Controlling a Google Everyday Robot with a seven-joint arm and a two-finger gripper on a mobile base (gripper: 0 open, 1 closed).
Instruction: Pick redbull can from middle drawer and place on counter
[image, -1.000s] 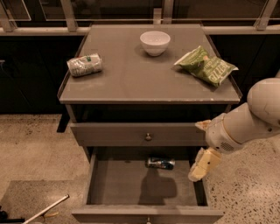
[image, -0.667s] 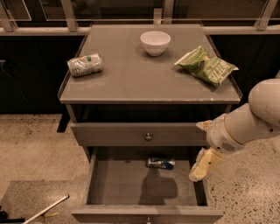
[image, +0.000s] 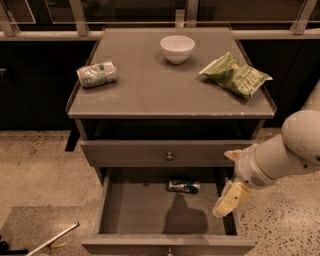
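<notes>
Dim, warm light falls on a speckled beige floor (image: 40, 165) with a darker grey patch (image: 30, 225) at lower left, where a pale rod (image: 52, 240) lies. Behind the grey cabinet (image: 125, 152) runs a pale rail (image: 40, 36) with upright posts (image: 78, 17) — dark panes above, blackness below. The gripper (image: 222, 207) hangs low by the cabinet's right side.

one view | high, facing counter (image: 160, 87) front, tilted down | mid-range | tool (image: 227, 202) lower right

Smooth plastic jaws beside matt middle drawer (image: 145, 212).
</notes>
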